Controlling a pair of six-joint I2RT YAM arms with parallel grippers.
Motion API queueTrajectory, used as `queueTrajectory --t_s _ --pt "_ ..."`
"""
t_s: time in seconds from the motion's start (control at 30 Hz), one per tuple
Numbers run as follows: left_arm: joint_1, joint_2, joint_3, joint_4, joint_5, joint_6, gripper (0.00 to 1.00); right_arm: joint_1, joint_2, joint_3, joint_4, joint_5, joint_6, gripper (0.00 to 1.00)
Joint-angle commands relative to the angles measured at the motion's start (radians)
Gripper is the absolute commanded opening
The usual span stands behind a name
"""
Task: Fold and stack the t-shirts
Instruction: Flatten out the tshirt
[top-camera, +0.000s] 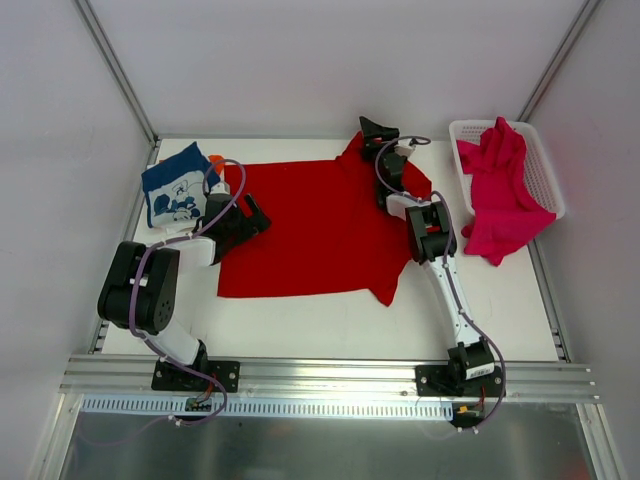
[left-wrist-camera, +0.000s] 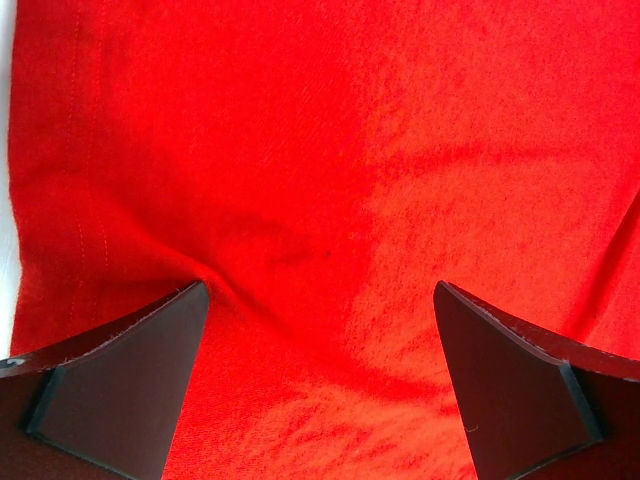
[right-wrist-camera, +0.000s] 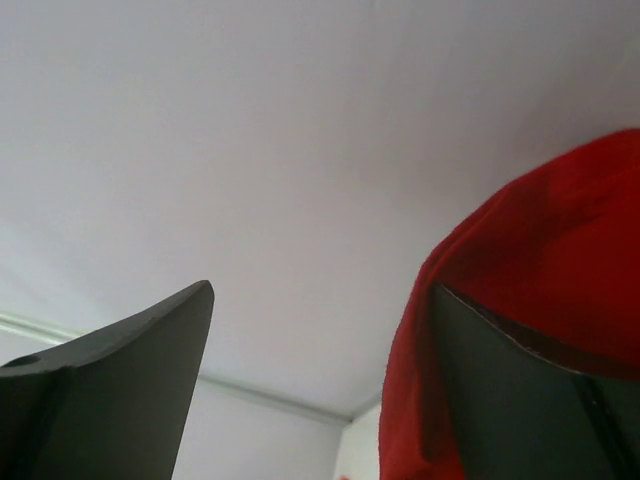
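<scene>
Red t-shirt (top-camera: 310, 225) spread flat on the bench (top-camera: 300, 325), its long axis running 9 to 3 o'clock. My left fingers (left-wrist-camera: 120, 380) rest released on its 9 o'clock hem; my right fingers (right-wrist-camera: 520, 400), spread apart, hover at its 1 o'clock corner, cloth draped over one

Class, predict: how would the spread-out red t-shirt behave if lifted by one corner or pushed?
Probably floppy: the red t-shirt drapes over one finger of the right tool. Pushed, it would likely bunch rather than slide whole: it puckers by a finger of the left tool.
</scene>
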Motion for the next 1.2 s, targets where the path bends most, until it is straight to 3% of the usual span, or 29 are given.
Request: queueTrajectory --t_s 0.0,0.1,0.13,0.2,0.23,0.27,0.3,0.33,0.43,0.5,0.57,0.67,0.8,0.9,1.0,1.1,1.17 --pt "0.008 0.041 0.001 -0.046 0.026 -0.017 0.99 -0.008 -0.114 -0.009 0.216 0.146 0.047 0.96" --pt "0.008 0.041 0.002 -0.046 0.034 -0.019 0.99 -0.011 -0.146 0.062 0.221 0.13 0.026 0.99" --pt "0.008 0.042 0.004 -0.044 0.034 -0.019 0.99 -0.017 -0.168 0.083 0.192 0.02 0.001 1.0" --pt "0.008 0.044 0.005 -0.044 0.038 -0.022 0.99 -0.023 -0.287 0.137 -0.095 -0.169 -0.104 1.0" --pt "0.01 0.044 0.005 -0.044 0.041 -0.022 0.99 -0.018 -0.351 0.14 -0.257 -0.285 -0.295 0.99" --pt "0.01 0.044 0.005 -0.044 0.043 -0.02 0.99 -0.005 -0.419 0.143 -0.466 -0.274 -0.441 1.0" --pt "0.008 0.041 0.005 -0.044 0.046 -0.022 0.99 0.012 -0.537 0.161 -0.834 -0.197 -0.584 0.99" --pt "0.008 0.041 0.005 -0.043 0.048 -0.024 0.99 0.034 -0.583 0.151 -0.898 -0.01 -0.842 0.99" --pt "0.008 0.033 0.01 -0.044 0.052 -0.022 0.99 0.081 -0.613 0.273 -1.104 0.1 -1.135 0.99" --pt "0.008 0.032 0.015 -0.044 0.054 -0.025 0.99 0.071 -0.604 0.353 -1.28 0.125 -1.169 0.99" --pt "0.008 0.033 0.021 -0.043 0.066 -0.03 0.99 0.057 -0.678 0.234 -1.285 0.154 -1.162 0.99" --pt "0.008 0.026 0.021 -0.044 0.083 -0.031 0.99 0.04 -0.78 -0.004 -1.252 0.065 -1.114 0.99" --pt "0.008 -0.016 0.018 -0.058 0.091 -0.033 0.99 0.015 -0.775 -0.05 -1.366 -0.001 -1.001 0.99" --pt "0.008 -0.068 0.012 -0.078 0.106 -0.034 0.98 0.044 -0.833 -0.133 -1.436 0.086 -1.037 1.0" --pt "0.005 -0.138 -0.008 -0.098 0.106 -0.033 0.98 0.091 -0.992 -0.408 -1.359 0.208 -1.068 0.99" --pt "-0.007 -0.203 -0.03 -0.126 0.113 -0.036 0.98 0.103 -1.149 -0.644 -1.382 0.128 -0.992 0.99" --pt "-0.024 -0.24 -0.057 -0.135 0.12 -0.045 0.98 0.121 -1.237 -0.76 -1.414 0.154 -0.981 1.0"
